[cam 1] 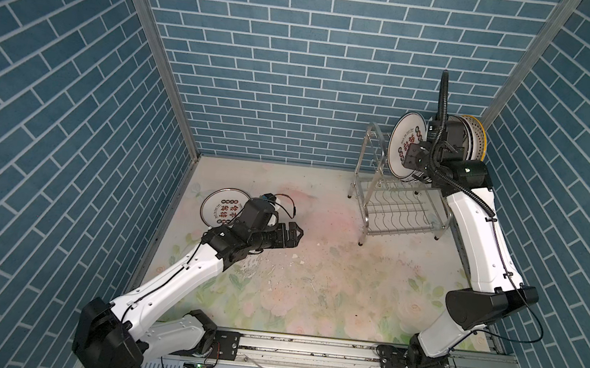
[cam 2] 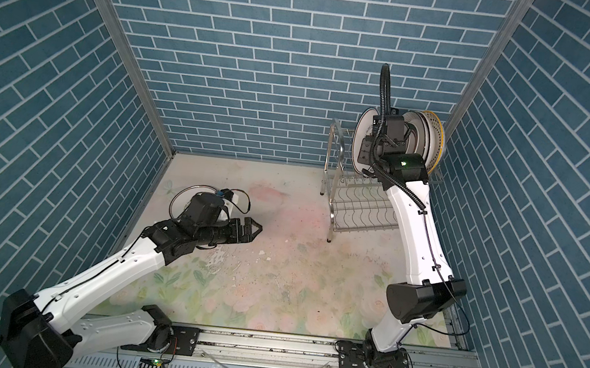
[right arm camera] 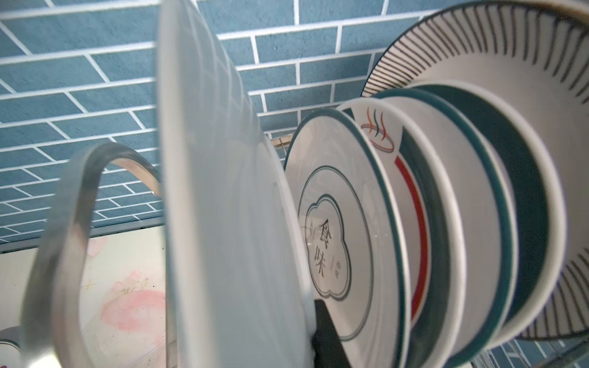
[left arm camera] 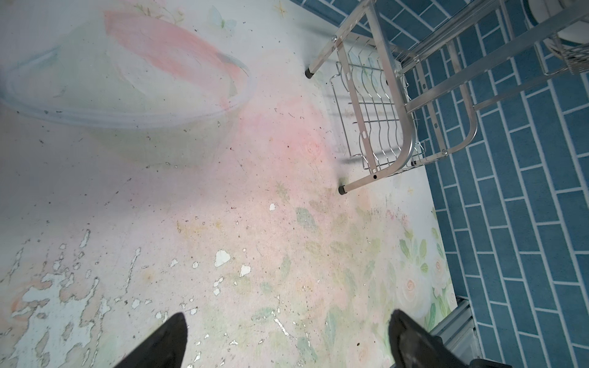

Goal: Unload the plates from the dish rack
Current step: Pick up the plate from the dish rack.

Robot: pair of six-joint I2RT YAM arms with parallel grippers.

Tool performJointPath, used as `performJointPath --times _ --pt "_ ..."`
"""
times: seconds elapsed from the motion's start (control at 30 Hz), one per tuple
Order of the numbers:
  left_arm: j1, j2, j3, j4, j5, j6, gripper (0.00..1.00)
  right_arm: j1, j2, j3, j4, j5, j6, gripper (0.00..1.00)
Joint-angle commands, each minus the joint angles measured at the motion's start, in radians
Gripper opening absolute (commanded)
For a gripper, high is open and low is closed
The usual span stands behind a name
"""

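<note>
We see the right gripper (cam 1: 413, 155) clamped on the rim of the front plate (cam 1: 404, 135), which stands upright on the dish rack (cam 1: 374, 152) upper tier, far right on the counter (cam 1: 314, 269). More plates (cam 1: 477, 137) stand behind it. The left gripper (cam 1: 297, 234), jaws wide apart and empty, hovers beside a flat plate (cam 1: 219, 204).

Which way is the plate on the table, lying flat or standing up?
Lying flat. In a top view the plate shows its round patterned face upward, resting on the table.
</note>
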Motion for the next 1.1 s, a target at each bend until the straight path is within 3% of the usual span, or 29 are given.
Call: performJointPath --times 0.0,0.2,0.53,0.83,1.07 --pt "-0.003 -0.016 -0.026 0.006 -0.031 0.003 0.99 0.003 -0.062 0.006 0.090 0.013 -0.027 0.01" --pt "0.000 -0.050 -0.023 -0.036 -0.095 0.016 0.99 0.004 -0.097 0.083 0.097 0.005 -0.052 0.00" --pt "0.013 -0.041 0.059 -0.132 -0.068 0.052 0.99 0.005 -0.249 0.138 0.077 -0.012 -0.035 0.00" --pt "0.010 -0.033 0.064 -0.133 0.018 0.109 0.99 0.005 -0.610 -0.206 0.058 0.019 0.001 0.00" --pt "0.005 -0.005 -0.004 -0.075 0.076 0.110 0.99 0.005 -0.936 -0.664 0.000 0.071 0.123 0.00"
